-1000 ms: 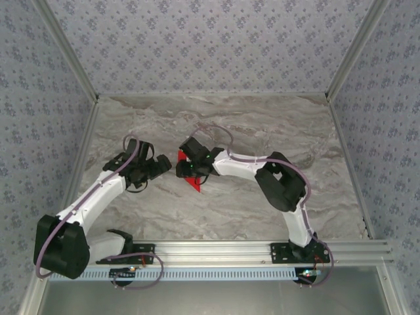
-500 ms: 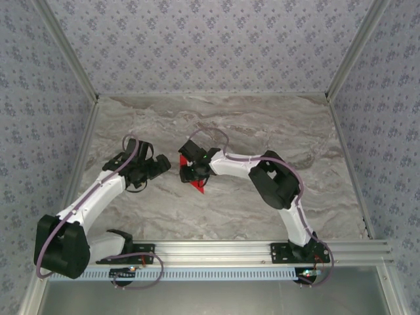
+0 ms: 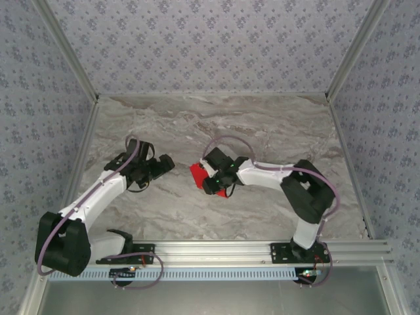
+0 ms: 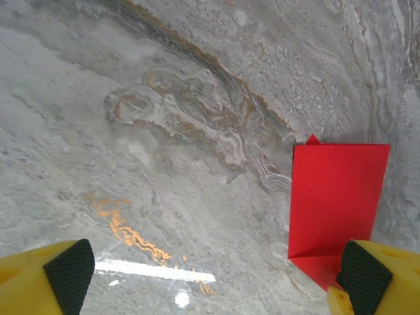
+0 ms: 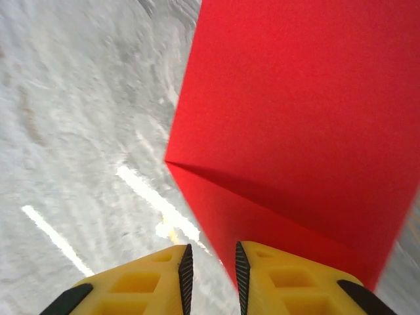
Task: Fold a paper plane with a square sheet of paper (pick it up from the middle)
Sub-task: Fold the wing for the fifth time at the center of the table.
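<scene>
The square sheet of paper [image 3: 197,174] is bright red, folded with a diagonal crease, and lies flat on the marble table near the middle. My right gripper [image 3: 211,185] is low over its near part. In the right wrist view the paper [image 5: 295,118] spreads ahead of the right gripper [image 5: 212,262], whose jaws stand a narrow gap apart with bare table between them; the paper's edge runs under the right finger [image 5: 289,282]. My left gripper [image 3: 167,164] is wide open to the paper's left. In the left wrist view the paper [image 4: 335,197] lies by the right finger [image 4: 367,275].
The marble table [image 3: 262,131] is boxed in by patterned walls [image 3: 210,46] at the back and both sides. An aluminium rail [image 3: 230,249] carrying the arm bases runs along the near edge. Bare marble lies behind and to the right of the paper.
My right arm has swung to the right and the red paper has shifted right with it. Its jaws have narrowed. The left arm has barely moved.
</scene>
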`<move>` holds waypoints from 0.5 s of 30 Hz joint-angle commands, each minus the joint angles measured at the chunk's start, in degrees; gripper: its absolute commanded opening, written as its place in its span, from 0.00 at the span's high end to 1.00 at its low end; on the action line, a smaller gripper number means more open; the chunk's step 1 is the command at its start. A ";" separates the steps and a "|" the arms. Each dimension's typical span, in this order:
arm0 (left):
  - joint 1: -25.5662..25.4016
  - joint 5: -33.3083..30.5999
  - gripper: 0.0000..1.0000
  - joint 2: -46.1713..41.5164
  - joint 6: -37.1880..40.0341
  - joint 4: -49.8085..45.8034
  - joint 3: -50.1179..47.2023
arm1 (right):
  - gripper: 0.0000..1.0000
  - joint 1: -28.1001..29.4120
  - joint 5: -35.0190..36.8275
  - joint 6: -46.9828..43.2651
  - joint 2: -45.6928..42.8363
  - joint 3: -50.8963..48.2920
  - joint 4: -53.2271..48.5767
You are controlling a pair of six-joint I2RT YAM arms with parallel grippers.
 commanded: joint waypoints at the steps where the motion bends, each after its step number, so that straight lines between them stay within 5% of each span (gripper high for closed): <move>1: 0.29 4.70 0.01 0.29 -1.78 4.40 -1.81 | 0.70 -0.28 1.38 8.18 -5.79 -1.90 5.97; 6: -0.96 7.34 0.01 0.40 -3.03 7.64 -3.36 | 0.70 -2.42 2.36 21.72 -7.20 -6.29 10.00; 15: -6.34 8.62 0.01 3.58 -5.55 12.18 -4.22 | 0.71 -4.10 0.57 25.18 -4.28 -7.56 11.74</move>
